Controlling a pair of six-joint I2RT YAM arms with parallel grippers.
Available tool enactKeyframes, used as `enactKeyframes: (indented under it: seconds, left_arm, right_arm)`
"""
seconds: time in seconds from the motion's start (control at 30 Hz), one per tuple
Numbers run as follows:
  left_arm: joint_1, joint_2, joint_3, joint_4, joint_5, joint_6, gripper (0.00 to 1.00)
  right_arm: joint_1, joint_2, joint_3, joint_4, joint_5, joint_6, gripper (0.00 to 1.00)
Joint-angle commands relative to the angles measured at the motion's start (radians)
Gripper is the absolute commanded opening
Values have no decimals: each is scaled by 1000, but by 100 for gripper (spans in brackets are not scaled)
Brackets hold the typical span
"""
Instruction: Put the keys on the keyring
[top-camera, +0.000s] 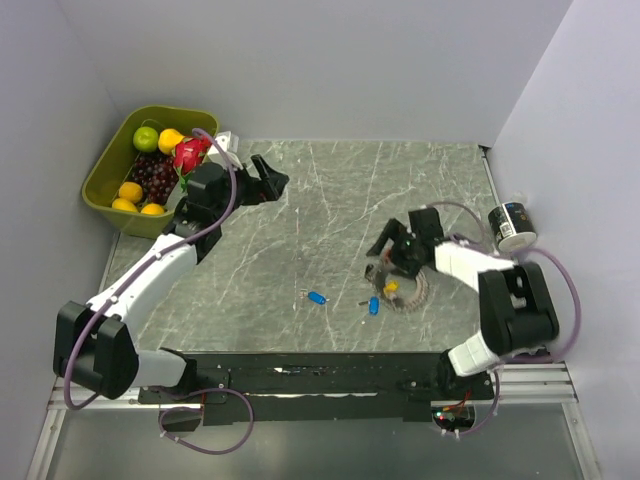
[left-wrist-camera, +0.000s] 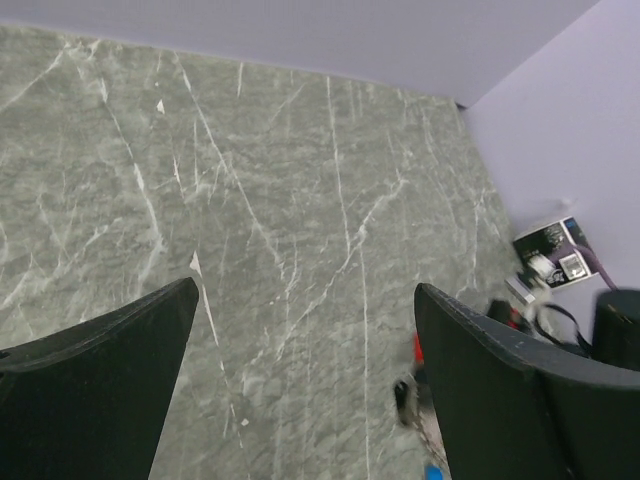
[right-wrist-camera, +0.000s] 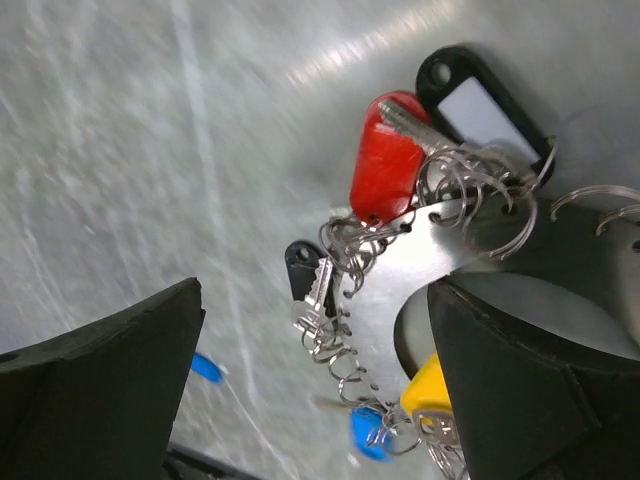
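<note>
The keyring (top-camera: 415, 296) is a silvery ring with many small wire loops along its rim, lying on the marble table right of centre. In the right wrist view the keyring (right-wrist-camera: 440, 240) carries a red key (right-wrist-camera: 385, 172), a black tag (right-wrist-camera: 478, 100), a small black key (right-wrist-camera: 304, 272), a yellow key (right-wrist-camera: 430, 392) and a blue key (right-wrist-camera: 368, 432). One blue key (top-camera: 317, 297) lies loose to the left. My right gripper (top-camera: 393, 250) (right-wrist-camera: 315, 290) is open just above the ring's rim. My left gripper (top-camera: 268, 180) (left-wrist-camera: 305, 290) is open and empty left of centre, towards the back.
A green bin (top-camera: 104, 180) of fruit stands at the back left beside the left arm. A black and white can (top-camera: 512, 226) stands by the right wall. Walls close in the table on the left, back and right.
</note>
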Motion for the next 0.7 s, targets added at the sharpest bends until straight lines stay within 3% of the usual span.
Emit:
enactKeyframes:
  seconds: [0.0,0.1,0.23,0.33,0.47,0.67]
  left_arm:
    - [-2,-40,-12,55,45,-4,96]
    - [-2,-21,-17,38,111,8,96]
    - [-2,6,-60,46,148,-16,96]
    - [-2,51,-88,97,168,-64,96]
    - [-19,175,-72,100,214,-102,96]
    - [-109,445,135,-18,218,-82,96]
  right_arm:
    - [44,153,189,138,-57,-73,100]
    - [89,221,311,82,-30,-142,100]
    - [109,225,307,181,-135,-167,100]
    - [111,191,324,76,-117,-205,100]
    - [98,43,227,4,79,-231,100]
    - [0,-143,124,-181,387,-206,100]
